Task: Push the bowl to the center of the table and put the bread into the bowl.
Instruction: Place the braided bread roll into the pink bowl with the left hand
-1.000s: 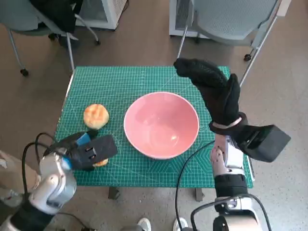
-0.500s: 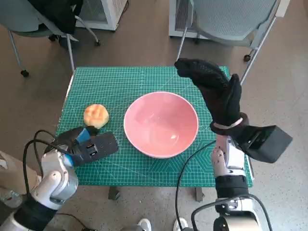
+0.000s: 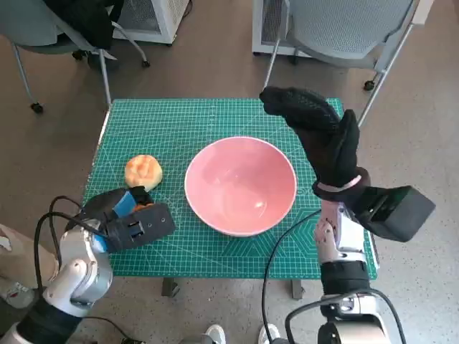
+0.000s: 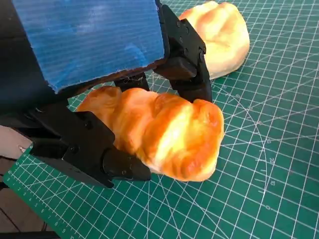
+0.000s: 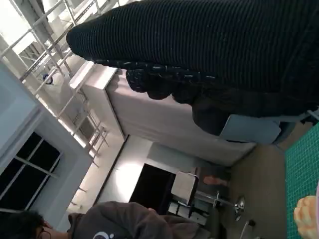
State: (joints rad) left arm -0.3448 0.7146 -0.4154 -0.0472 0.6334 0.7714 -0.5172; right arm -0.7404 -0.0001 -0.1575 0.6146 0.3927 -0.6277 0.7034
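On the green gridded cutting mat [image 3: 215,118]: glossy pink bowl [image 3: 240,185], central, unmoved over the last second. Near corner: black left hand with blue-taped back [image 3: 133,218], fingers closed round a golden twisted bread loaf [image 4: 159,132]; it has drawn in slightly, loaf gripped, lift pending. Round pale bun [image 3: 143,171] beside it, untouched. Black-gloved right hand [image 3: 319,136] stays raised beyond the bowl, holding nothing, fingers extended.

Bowl [image 3: 240,185]: plain pale pink, inside and out. Cutting mat [image 3: 193,118]: teal green, ruled all over with a fine white grid and arcs. Round bun [image 3: 143,172]: golden yellow, paler cream on top. Second bread [image 4: 164,134]: glossy amber-orange with pale yellow streaks. Left hand [image 4: 94,89]: black, blue tape across the back. Right hand [image 3: 323,140]: black ribbed knit glove. Floor [image 3: 208,64]: dull brown.
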